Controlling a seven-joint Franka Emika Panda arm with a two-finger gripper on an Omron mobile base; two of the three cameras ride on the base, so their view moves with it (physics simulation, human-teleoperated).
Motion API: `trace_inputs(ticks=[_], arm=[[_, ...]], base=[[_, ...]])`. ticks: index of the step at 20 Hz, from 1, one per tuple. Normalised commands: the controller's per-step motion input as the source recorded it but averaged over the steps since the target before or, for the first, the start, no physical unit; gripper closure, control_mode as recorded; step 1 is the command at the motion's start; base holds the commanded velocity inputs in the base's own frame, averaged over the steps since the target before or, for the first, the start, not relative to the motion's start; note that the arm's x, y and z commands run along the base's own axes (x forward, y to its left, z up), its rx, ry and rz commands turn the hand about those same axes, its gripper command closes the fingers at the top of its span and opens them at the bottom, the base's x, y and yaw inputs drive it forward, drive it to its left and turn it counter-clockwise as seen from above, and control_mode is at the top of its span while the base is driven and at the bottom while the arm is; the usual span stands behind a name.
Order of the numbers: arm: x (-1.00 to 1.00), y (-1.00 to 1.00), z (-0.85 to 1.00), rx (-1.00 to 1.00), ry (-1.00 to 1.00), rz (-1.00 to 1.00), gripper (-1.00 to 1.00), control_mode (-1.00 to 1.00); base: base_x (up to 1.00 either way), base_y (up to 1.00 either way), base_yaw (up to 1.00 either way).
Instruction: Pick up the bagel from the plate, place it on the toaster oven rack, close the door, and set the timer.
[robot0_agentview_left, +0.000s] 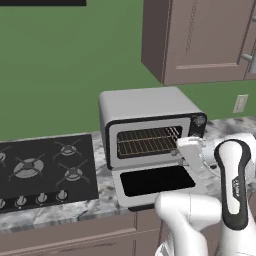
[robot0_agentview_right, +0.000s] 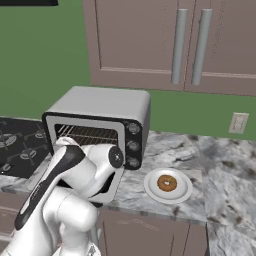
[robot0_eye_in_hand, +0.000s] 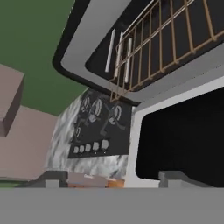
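Note:
The bagel (robot0_agentview_right: 167, 183), a golden-brown ring, lies on the white plate (robot0_agentview_right: 150, 186) on the counter to the right of the toaster oven (robot0_agentview_right: 102, 107). The oven's door (robot0_agentview_left: 157, 181) hangs open and flat, its dark glass facing up. The wire toaster oven rack (robot0_agentview_left: 147, 141) spans the cavity with nothing on it. My gripper (robot0_agentview_left: 187, 150) hovers above the door's right end, just in front of the cavity and well left of the plate. In the hand view my gripper (robot0_eye_in_hand: 114, 179) is open with nothing between its fingertips (robot0_eye_in_hand: 175, 178), and it looks across the door glass (robot0_eye_in_hand: 183, 140) and the rack (robot0_eye_in_hand: 166, 39).
A black gas stove (robot0_agentview_left: 42, 170) sits left of the oven. Three knobs (robot0_agentview_right: 133, 145) run down the oven's right front. Wall cabinets (robot0_agentview_right: 175, 42) hang above. Marble counter (robot0_agentview_right: 225, 170) stretches right of the plate, with an outlet (robot0_agentview_right: 238, 123) on the green wall.

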Motion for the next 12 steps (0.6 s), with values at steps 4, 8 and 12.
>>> trace_inputs(ticks=[4, 8, 12], arm=[[-0.14, -0.54, 0.68, -0.04, 0.01, -0.14, -1.0, -1.0], [0.0, -0.8, 0.21, -0.19, 0.12, -0.17, -1.0, -1.0], [0.0, -1.0, 0.0, -0.27, 0.21, -0.14, -1.0, -1.0]], base=[[0.0, 0.0, 0.0], [0.0, 0.0, 0.0], [0.0, 0.0, 0.0]])
